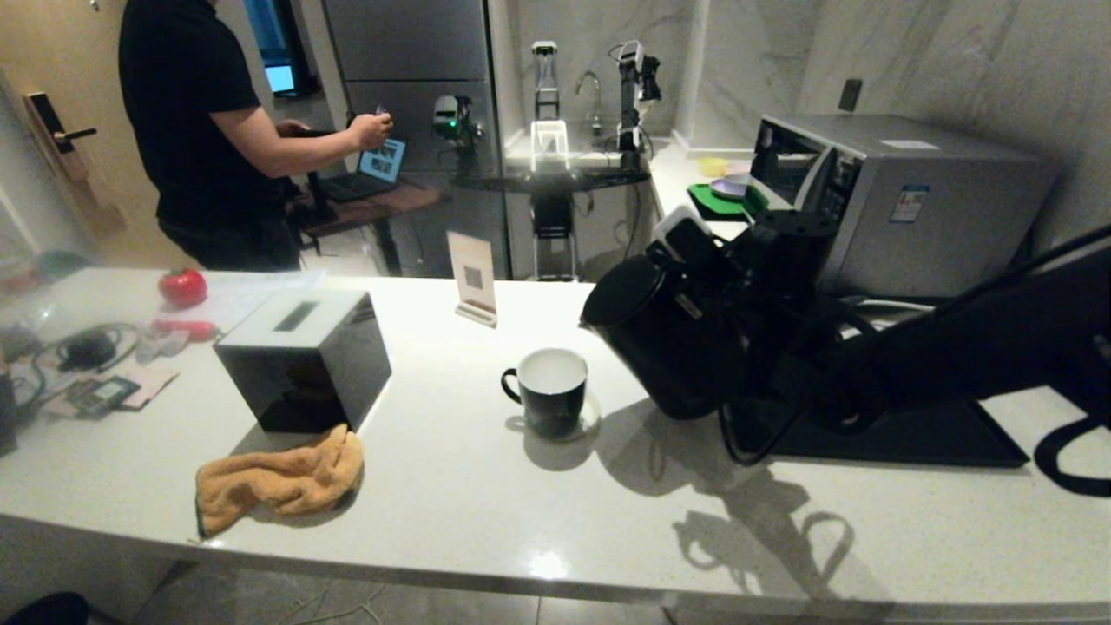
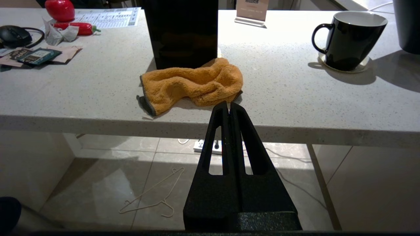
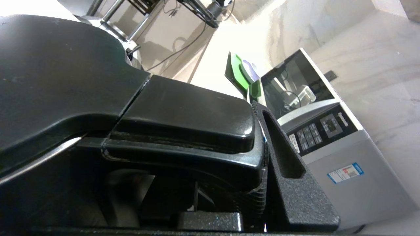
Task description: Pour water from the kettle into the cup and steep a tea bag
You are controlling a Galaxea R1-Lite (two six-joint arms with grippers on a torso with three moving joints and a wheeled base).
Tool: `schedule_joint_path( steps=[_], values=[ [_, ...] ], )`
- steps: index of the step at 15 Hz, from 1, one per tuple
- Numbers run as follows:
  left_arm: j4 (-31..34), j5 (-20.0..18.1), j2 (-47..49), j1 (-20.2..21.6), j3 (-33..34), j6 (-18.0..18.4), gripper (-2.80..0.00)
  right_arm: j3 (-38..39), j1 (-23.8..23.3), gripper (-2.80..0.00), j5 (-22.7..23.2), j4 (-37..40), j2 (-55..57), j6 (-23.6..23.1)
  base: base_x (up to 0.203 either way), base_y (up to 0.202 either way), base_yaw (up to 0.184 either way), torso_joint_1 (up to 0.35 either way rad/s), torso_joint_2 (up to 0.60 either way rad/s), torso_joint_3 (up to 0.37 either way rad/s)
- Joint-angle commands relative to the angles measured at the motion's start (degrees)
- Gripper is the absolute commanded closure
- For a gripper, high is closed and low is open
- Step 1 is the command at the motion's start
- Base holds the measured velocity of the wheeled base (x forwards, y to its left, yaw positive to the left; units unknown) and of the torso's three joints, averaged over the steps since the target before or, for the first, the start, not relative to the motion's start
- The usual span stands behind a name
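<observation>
My right tool (image 3: 262, 137) clenches the kettle (image 1: 668, 343) handle, tilting its spout toward the cup (image 1: 548, 391) beside it; left tool (image 2: 228, 108) rests clenched.

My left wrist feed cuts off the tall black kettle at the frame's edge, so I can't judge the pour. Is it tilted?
Observer: Yes. The tall matte black kettle leans with its spout toward the black mug with the white inside.
Operator: What holds it?
Observer: The right gripper; its fingers clamp the loop handle.
Operator: Is water flowing?
Observer: No stream shows in the head view.
</observation>
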Motion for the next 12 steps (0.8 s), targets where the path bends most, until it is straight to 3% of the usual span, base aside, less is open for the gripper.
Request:
schedule_joint_path(
  steps=[1,12],
  values=[
    [0.0,0.0,0.0,0.0,0.0,0.0,0.00,0.0,0.0,0.00,1.7,-0.3,0.0,-0.5,0.000,0.000,0.000,0.000,0.00,0.000],
    [0.0,0.0,0.0,0.0,0.0,0.0,0.00,-2.7,0.0,0.00,6.0,-0.8,1.6,-8.1,0.000,0.000,0.000,0.000,0.00,0.000]
  ],
)
